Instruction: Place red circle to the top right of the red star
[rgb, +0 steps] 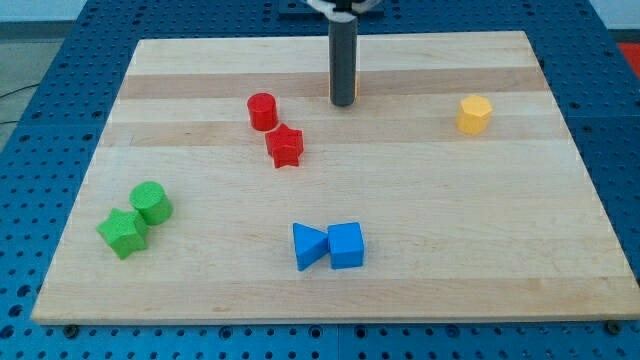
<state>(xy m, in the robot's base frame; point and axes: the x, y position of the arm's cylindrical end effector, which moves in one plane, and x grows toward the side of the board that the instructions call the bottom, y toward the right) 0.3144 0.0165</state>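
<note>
**A:** Where is the red circle (262, 111) from my tip (343, 103)?

**B:** To the view's left of my tip and a shade lower, near but clearly apart. It stands upright, a short round block, and its lower right edge looks to be touching or just beside the red star (285, 146), which lies further down and left of my tip. So at present the circle is at the star's top left, not its top right.

**A:** And the hand?

**B:** There is none to open or close, only the rod. My tip rests on the surface (420, 210) with a yellow block right behind it; it holds nothing.

**A:** How will the circle handle?

**B:** Light and stiff, I would judge, and ready to slide on smooth wood. Being round, it may roll off the line of the push if struck off-centre. There is no taking hold, so contact should be square on its left side, which means going round it first. Pushed rightward, it must clear the star's upper point without dragging the star along.

**A:** Anything else close?

**B:** Only the yellow block right behind my tip. The other yellow block (475, 114) is well right of my tip; the blue pair (329, 245) and green pair (135, 218) lie far below.
</note>
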